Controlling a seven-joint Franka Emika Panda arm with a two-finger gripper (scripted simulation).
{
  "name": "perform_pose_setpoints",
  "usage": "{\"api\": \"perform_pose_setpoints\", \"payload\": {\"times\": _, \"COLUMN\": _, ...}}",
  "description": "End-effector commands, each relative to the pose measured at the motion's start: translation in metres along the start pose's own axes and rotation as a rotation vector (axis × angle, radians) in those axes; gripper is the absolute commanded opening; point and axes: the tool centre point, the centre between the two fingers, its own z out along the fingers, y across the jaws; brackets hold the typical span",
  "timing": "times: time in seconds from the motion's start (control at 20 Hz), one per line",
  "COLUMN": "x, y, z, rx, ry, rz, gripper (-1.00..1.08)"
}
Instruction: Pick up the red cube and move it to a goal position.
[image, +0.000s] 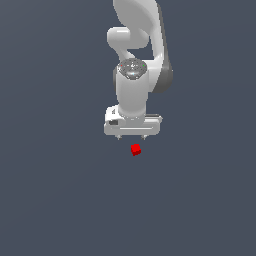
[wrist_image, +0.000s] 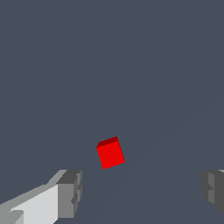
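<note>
The red cube (image: 135, 149) is a tiny bright red block on the flat dark grey surface, turned slightly askew. My white gripper (image: 131, 136) hangs just above and behind it in the exterior view, with its two short fingertips spread apart and nothing between them. In the wrist view the red cube (wrist_image: 110, 152) lies ahead of the gap between the two grey fingertips (wrist_image: 70, 192), nearer to the one with the white finger body, and touches neither. The gripper (wrist_image: 142, 190) is open and empty.
The dark grey surface (image: 55, 200) stretches flat all around the cube. The white arm (image: 137, 45) rises behind the gripper. No goal marker or other object shows in either view.
</note>
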Motion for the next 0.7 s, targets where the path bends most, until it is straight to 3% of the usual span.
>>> {"api": "perform_pose_setpoints", "payload": {"times": 0.0, "x": 0.0, "y": 0.0, "z": 0.0, "rx": 0.0, "ry": 0.0, "rz": 0.0, "gripper": 1.0}}
{"api": "perform_pose_setpoints", "payload": {"times": 0.35, "x": -0.003, "y": -0.003, "z": 0.015, "rx": -0.001, "ry": -0.002, "rz": -0.033, "gripper": 1.0}}
{"api": "perform_pose_setpoints", "payload": {"times": 0.65, "x": -0.011, "y": -0.01, "z": 0.054, "rx": -0.002, "ry": -0.006, "rz": -0.116, "gripper": 1.0}}
